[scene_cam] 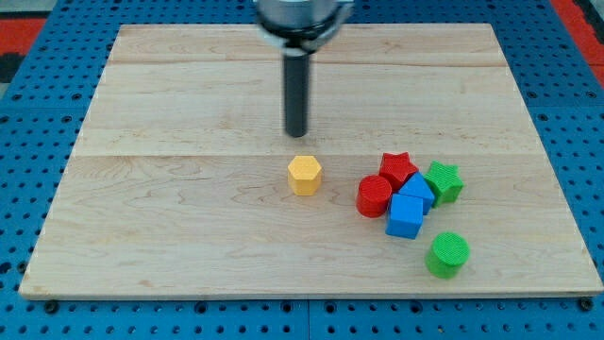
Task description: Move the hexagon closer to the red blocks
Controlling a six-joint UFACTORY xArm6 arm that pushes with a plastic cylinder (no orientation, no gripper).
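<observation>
Sitting just right of the frame's centre, the yellow hexagon (305, 175) lies flat on the wooden surface (170, 217), apart from every other block. You will find no long axis on it to reckon with: it is a squat six-sided piece, much the same across in every direction, with one flat face turned toward the frame's bottom. The red blocks lie to its right: a red cylinder (374, 196) near it and slightly lower in the frame, and a red star (397, 168) just beyond, roughly level with the hexagon. Packed against those are two blue blocks (409, 208), the lower one a cube, and a green star (443, 181) at the cluster's right edge; a green cylinder (447, 254) stands apart toward the lower right. This rig has no hand, so there is nothing to call apart or together; it ends in a dark rod, and my tip (296, 135) rests just above the hexagon in the frame, a shade to its left, not touching it. By my judgement, you would need the tip round on the hexagon's left side, so a push carries it rightward to the reds.
</observation>
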